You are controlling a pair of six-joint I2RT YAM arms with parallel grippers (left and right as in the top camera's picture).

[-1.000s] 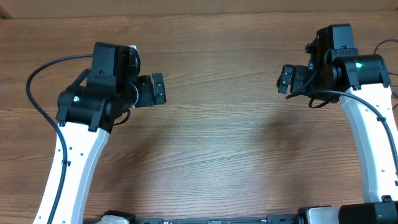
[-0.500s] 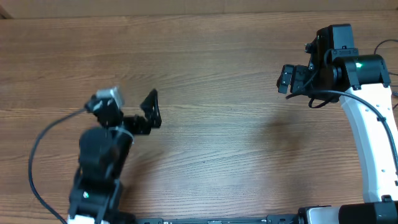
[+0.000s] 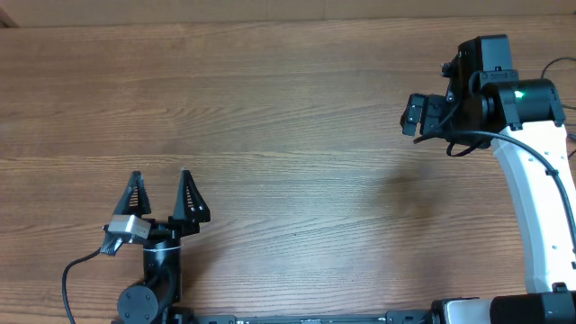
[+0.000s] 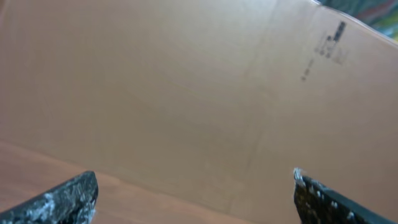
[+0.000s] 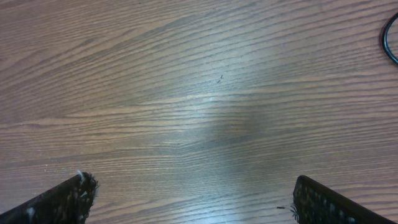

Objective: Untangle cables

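Pulled back to the near edge over the last second, the left claw [image 3: 160,183] is now pointed away from its base, with its jaws spread wide and nothing held between them. From its wrist camera only a brown panel [image 4: 186,93] and a sliver of the surface [image 3: 288,180] are seen, so no close view of the work area is given on that side. Across the middle, bare wood grain is shown and no cables can be found. On the right, the right claw [image 3: 414,112] is unmoved, hung above the far part of the surface, its jaws likewise held apart and empty. At the far right edge of its wrist view a dark curved line [image 5: 384,38] is cut off by the frame; whether it belongs to the cables or to the arm's own wiring cannot be told.

The main risk is judged to lie there: if that line is reached for unchecked, the arm's own wire could be seized. With the cables not located, any descent would be made blind.
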